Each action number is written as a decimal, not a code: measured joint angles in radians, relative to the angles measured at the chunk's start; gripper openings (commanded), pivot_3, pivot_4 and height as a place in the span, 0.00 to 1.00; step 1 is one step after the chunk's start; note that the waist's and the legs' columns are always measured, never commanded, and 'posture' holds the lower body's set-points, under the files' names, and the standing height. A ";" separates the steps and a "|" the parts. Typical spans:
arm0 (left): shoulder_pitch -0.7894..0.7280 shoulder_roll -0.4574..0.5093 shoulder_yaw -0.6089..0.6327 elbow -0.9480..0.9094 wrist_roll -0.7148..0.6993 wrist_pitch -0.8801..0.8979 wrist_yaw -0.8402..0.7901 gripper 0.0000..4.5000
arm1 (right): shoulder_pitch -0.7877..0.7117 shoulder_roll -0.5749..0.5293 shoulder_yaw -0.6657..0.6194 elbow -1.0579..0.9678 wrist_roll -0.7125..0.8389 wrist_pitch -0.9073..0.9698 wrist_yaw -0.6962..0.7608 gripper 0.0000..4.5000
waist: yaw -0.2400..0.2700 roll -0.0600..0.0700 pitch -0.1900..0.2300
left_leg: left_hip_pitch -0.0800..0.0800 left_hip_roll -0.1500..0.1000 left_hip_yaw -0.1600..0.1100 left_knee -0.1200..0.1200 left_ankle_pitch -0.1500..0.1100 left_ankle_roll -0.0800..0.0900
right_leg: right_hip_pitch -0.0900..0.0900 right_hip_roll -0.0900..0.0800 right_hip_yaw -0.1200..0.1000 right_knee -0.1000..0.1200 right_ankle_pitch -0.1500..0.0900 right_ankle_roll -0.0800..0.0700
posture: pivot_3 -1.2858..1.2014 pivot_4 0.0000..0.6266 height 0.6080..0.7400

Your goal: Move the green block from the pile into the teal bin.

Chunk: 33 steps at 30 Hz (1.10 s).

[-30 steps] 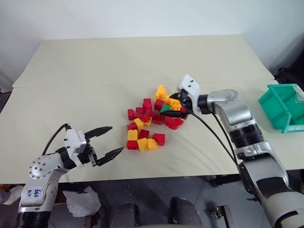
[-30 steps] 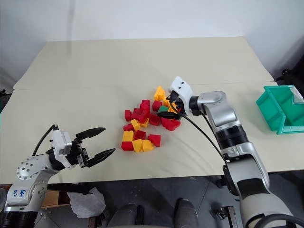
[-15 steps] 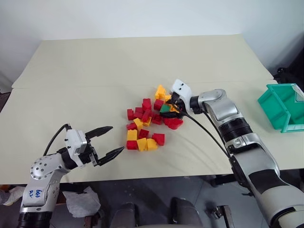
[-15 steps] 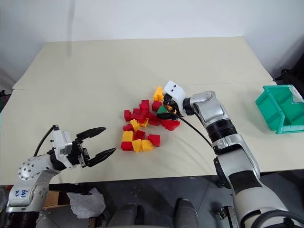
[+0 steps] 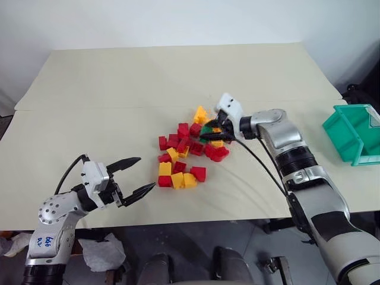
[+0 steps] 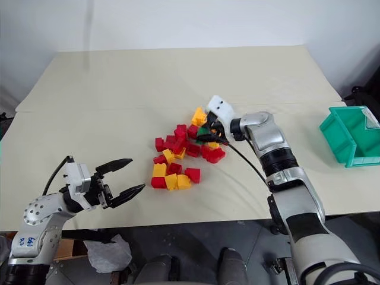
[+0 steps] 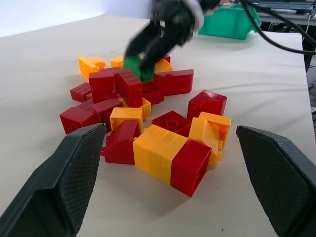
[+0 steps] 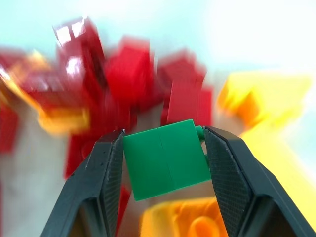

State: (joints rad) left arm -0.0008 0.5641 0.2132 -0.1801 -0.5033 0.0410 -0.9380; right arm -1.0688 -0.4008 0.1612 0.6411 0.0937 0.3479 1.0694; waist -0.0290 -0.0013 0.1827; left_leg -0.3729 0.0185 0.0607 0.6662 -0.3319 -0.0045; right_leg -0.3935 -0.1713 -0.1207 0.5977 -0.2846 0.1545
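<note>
Gripping the green block [image 8: 165,159] between both fingers, my right pincer [image 5: 209,132] sits at the far right edge of the pile [image 5: 187,151], the block pinched squarely across its sides and raised just above the red and yellow-orange bricks under it. Handwriting in blue marks the casing of my left arm, but I cannot make the characters out. Bricks behind the held block are smeared in my right wrist view, so their studs and edges are hard to tell apart there. From my left wrist, the right pincer is blurred too, with the green piece showing at its tip. My left pincer [image 5: 132,176] stands open with nothing in it, near the front edge of the surface [image 5: 119,89], just left of the pile. The teal bin [image 5: 355,133] sits at the far right, partly cut off by the frame, well away from the bricks. A black cable [image 5: 261,169] trails from my right wrist across the cloth.
</note>
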 measured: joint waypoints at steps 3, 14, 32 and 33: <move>-0.023 -0.001 -0.010 0.001 0.000 0.001 -0.003 1.00 | 0.041 -0.056 -0.076 -0.090 0.054 -0.033 0.021 0.46 | 0.006 0.000 0.000 | 0.000 0.000 0.000 0.000 0.000 0.000 | 0.001 0.000 0.000 0.000 0.000 0.000 | 0.52 0.24 1.00; -0.152 -0.018 -0.096 0.076 -0.001 0.015 -0.067 1.00 | 0.452 -0.213 -0.453 -0.579 0.243 0.084 -0.186 0.46 | 0.009 0.000 0.000 | 0.000 0.000 0.002 0.000 0.000 0.000 | 0.000 0.000 0.001 -0.001 0.000 0.000 | 0.52 0.24 1.00; -0.370 -0.073 -0.184 0.287 0.012 0.002 -0.200 1.00 | 0.764 -0.410 -0.875 -0.501 0.159 0.057 -0.601 0.46 | 0.024 0.000 0.000 | 0.002 -0.001 0.007 0.001 0.000 0.002 | 0.001 0.000 0.005 -0.002 0.000 0.000 | 0.52 0.24 1.00; -0.372 -0.073 -0.184 0.299 0.017 -0.005 -0.202 1.00 | 0.748 -0.415 -0.861 -0.473 0.159 0.056 -0.602 0.46 | 0.024 0.000 0.000 | 0.002 -0.001 0.007 0.001 0.000 0.002 | 0.001 0.000 0.005 -0.002 0.000 0.000 | 0.52 0.24 1.00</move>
State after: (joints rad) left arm -0.3723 0.4908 0.0295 0.1194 -0.4862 0.0364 -1.1400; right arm -0.3208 -0.8154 -0.6995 0.1677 0.2524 0.4043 0.4676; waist -0.0054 -0.0011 0.1824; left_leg -0.3708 0.0179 0.0681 0.6670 -0.3323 -0.0028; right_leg -0.3926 -0.1711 -0.1154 0.5954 -0.2844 0.1548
